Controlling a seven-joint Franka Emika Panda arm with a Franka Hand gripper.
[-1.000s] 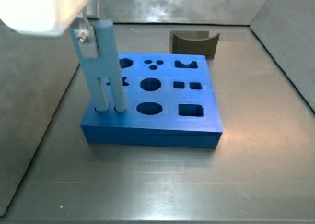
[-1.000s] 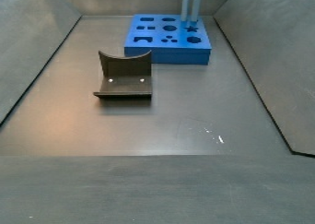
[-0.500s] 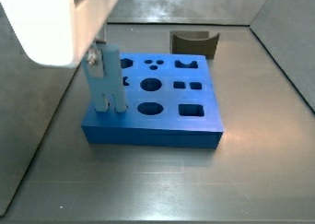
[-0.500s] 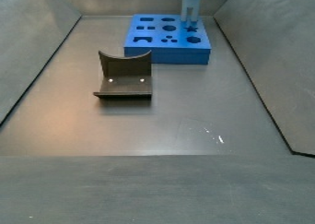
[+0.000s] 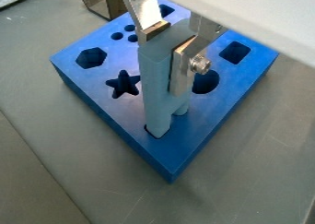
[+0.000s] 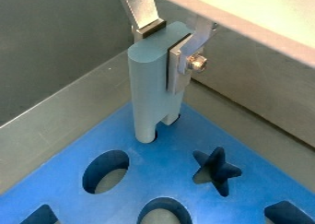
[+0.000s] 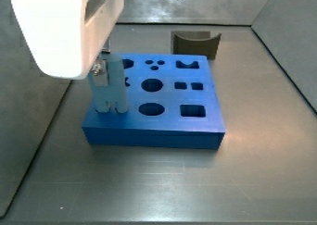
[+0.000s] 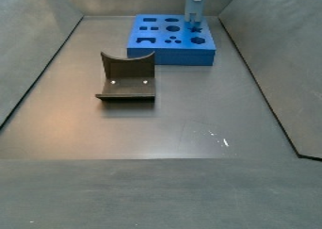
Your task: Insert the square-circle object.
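Observation:
The square-circle object is a tall light-blue peg, flat on one side and rounded on the other. It shows in both wrist views (image 5: 163, 85) (image 6: 150, 89) and in both side views (image 7: 107, 92) (image 8: 195, 11). It stands upright with its lower end in a hole at a corner of the blue board (image 5: 92, 76) (image 6: 154, 168) (image 7: 171, 96) (image 8: 176, 56). My gripper (image 5: 169, 45) (image 6: 167, 41) (image 7: 99, 67) is straight above the board, shut on the peg's top end, one silver finger on each side.
The dark fixture (image 7: 195, 43) (image 8: 126, 77) stands on the grey floor away from the board. The board has several other shaped holes, among them a star (image 5: 121, 83). Grey walls enclose the floor.
My gripper has come down with the peg, and the peg now sits lower in the board's corner hole. The board and fixture have not moved.

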